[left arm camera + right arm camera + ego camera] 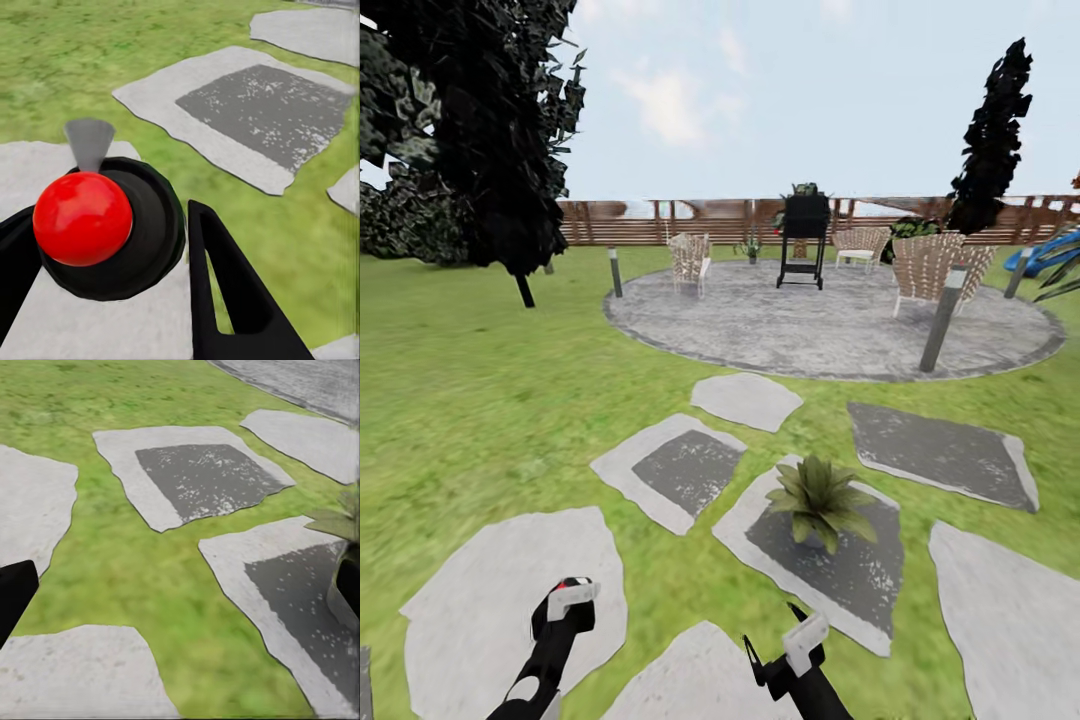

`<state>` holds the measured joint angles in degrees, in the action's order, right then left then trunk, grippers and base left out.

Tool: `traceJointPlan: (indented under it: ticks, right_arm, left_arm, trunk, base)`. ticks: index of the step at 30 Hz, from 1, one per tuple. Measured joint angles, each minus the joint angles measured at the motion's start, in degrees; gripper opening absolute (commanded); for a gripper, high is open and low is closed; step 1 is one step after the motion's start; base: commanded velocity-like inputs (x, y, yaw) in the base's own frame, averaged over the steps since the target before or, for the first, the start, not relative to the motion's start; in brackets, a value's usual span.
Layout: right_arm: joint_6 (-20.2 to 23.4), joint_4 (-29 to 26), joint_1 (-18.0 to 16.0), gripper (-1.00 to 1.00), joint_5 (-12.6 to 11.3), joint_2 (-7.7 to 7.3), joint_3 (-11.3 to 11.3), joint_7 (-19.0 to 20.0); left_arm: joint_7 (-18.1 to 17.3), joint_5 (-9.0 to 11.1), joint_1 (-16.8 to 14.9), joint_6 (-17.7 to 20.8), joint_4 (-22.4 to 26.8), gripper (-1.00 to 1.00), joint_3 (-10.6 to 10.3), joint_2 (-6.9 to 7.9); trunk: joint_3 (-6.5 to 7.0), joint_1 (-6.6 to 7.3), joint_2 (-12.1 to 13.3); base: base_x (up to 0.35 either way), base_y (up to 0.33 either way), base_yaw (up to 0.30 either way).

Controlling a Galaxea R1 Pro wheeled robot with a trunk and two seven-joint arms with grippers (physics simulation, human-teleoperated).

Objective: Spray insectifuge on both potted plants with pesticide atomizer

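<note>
Left end effector (565, 600): lower left in the head view, over a pale stepping slab (510, 590). In the left wrist view its dark fingers (225, 300) stand either side of a black round body topped by a red ball, with a grey cone spreading ahead; I read this as the pesticide atomizer (105, 225), clamped in the left end effector.
Right end effector (785, 640): just beside the left one, over grass and slab edge. In the right wrist view the finger tips sit at opposite edges with lawn between them, so apart and empty.
Nearest potted plant (820, 500): upright on the dark centre of a slab (760, 520), ahead of the right end effector. Broad pointed green leaves; pot mostly hidden beneath them.
Handling, atomizer: judged light, rigid, smooth plastic; likely to slip or twist if held loosely. Best held round the black body, nozzle kept free.
Handling, plant: leaves soft, pot small and easy to tip; spray from above without touching.
Second plant: a small green plant (750, 246) near the far patio edge; too small to confirm.
Far field: round grey patio (830, 330) with wicker chairs (690, 262), black grill (803, 240), slatted fence (660, 222).
</note>
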<state>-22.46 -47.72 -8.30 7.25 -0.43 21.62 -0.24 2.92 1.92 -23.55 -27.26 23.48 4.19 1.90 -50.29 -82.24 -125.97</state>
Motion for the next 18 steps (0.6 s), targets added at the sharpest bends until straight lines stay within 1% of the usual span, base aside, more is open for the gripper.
traceJointPlan:
  ticks: [5,9,13,15,16,17,18]
  right_arm:
    - [0.0,0.1,0.0,1.00,0.0,0.01,0.0,0.0]
    - [0.0,1.7,0.0,1.00,0.0,0.07,-0.1,0.0]
    - [0.1,2.7,0.0,1.00,-0.3,0.60,0.3,0.0]
    - [0.1,2.7,0.0,1.00,-0.2,0.53,0.3,0.0]
    - [0.0,2.4,0.0,1.00,-0.2,0.50,0.2,0.0]
    - [0.0,2.3,0.0,1.00,-0.2,0.45,0.1,0.0]
    - [0.0,2.3,0.0,1.00,0.0,0.14,-3.3,0.0]
  left_arm:
    - [0.0,0.0,0.2,0.8,-0.1,-1.00,0.0,0.25]
    - [0.1,0.2,1.9,1.0,-0.8,-1.00,0.1,0.13]
    - [0.2,0.2,3.2,1.1,-1.1,-1.00,0.2,-0.35]
    - [0.2,0.2,3.5,1.1,-1.1,-1.00,0.2,-0.35]
    - [0.2,0.3,4.7,1.1,-0.8,-1.00,0.4,-0.17]
    - [0.2,0.2,5.0,1.2,-0.7,-1.00,0.4,-0.12]
    - [0.3,0.1,5.5,1.2,-0.6,-1.00,0.3,-0.16]
  trunk:
    - [0.07,0.00,0.0]
    - [0.07,0.00,0.0]
    - [0.08,0.00,0.0]
    - [0.08,0.00,0.0]
    - [0.07,0.00,0.0]
    - [0.08,0.00,0.0]
    - [0.08,0.00,0.0]
  base:
    - [0.000,0.000,-0.296]
    - [0.000,0.000,-0.268]
    - [0.000,0.000,-0.051]
    - [0.000,0.000,-0.002]
    - [0.000,0.000,-0.009]
    - [0.000,0.000,-0.262]
    - [0.000,0.000,-0.276]
